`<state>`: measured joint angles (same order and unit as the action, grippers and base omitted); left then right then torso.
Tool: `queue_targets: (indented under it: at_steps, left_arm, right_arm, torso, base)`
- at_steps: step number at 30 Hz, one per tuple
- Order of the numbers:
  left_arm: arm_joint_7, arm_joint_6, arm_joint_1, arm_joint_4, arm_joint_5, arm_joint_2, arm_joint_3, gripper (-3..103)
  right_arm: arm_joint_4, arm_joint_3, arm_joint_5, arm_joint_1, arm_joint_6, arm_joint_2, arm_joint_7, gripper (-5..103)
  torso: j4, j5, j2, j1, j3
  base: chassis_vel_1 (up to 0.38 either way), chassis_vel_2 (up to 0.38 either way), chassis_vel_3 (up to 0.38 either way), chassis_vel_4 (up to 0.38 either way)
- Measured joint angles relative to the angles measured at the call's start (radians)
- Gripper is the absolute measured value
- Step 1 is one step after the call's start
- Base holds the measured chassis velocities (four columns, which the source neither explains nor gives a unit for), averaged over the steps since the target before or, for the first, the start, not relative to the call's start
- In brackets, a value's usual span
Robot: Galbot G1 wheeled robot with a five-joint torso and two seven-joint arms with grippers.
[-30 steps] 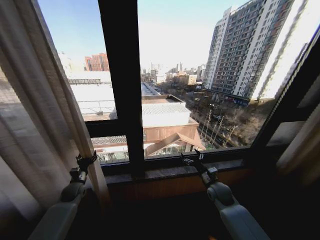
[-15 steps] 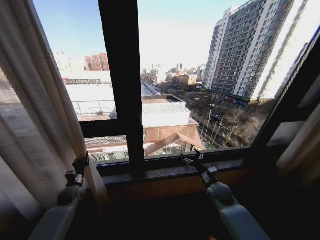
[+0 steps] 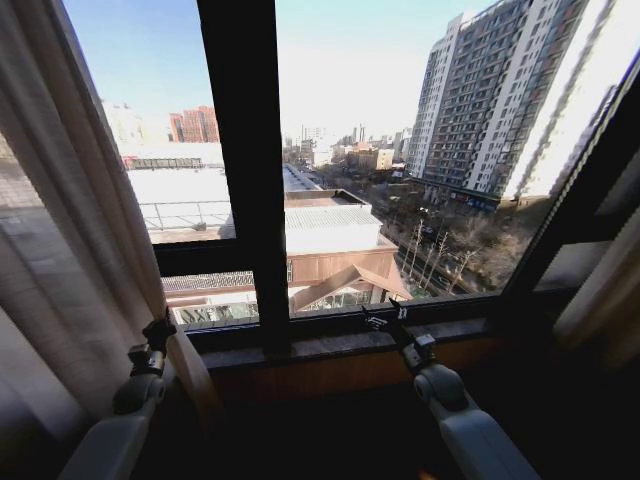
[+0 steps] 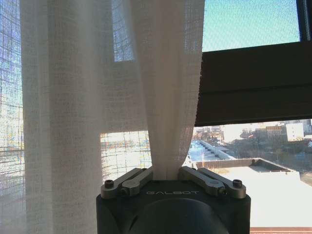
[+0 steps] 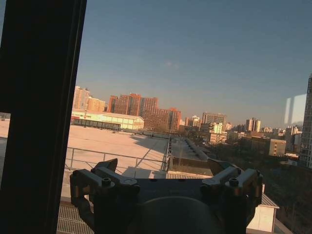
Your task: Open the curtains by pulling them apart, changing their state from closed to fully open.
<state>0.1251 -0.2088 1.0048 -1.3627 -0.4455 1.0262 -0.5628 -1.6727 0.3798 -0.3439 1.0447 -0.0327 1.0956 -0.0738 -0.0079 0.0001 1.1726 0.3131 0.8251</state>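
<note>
The left sheer curtain (image 3: 70, 230) hangs bunched at the left of the window, its pleated inner edge running down to my left gripper (image 3: 159, 327). In the left wrist view the left gripper (image 4: 166, 176) is shut on a fold of the curtain (image 4: 87, 97), with the fabric rising straight out from between its fingers. A cream curtain panel (image 3: 600, 285) hangs at the far right edge. My right gripper (image 3: 386, 320) stands open over the window sill, clear of any fabric; in its wrist view the right gripper (image 5: 165, 170) has nothing between its spread fingers.
A dark vertical window post (image 3: 245, 160) splits the glass. The dark stone sill (image 3: 320, 346) runs below it, just in front of both grippers. A dark horizontal frame bar (image 4: 253, 83) lies beside the held fabric. City buildings show outside.
My left gripper has moved left and slightly down with the curtain edge in it, uncovering a little more of the left pane. The right arm has not moved.
</note>
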Motion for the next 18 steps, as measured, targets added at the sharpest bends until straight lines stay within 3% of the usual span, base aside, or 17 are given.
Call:
queue_targets:
  at_steps: [9,18]
  left_arm:
    - [0.0,-0.006,0.011,-0.001,0.001,-0.001,-0.008,0]
    - [0.0,-0.013,0.029,-0.01,0.002,0.0,-0.022,0]
  right_arm:
    - [0.0,0.0,0.0,0.0,0.0,0.0,0.0,100]
    - [0.0,0.0,0.0,0.0,0.0,0.0,0.0,100]
  torso:
    - [0.0003,-0.0001,0.0,0.0,0.0]
    - [0.0001,-0.0001,0.0,0.0,0.0]
  base:
    - [0.219,0.158,-0.205,-0.171]
    - [0.328,0.275,-0.335,-0.283]
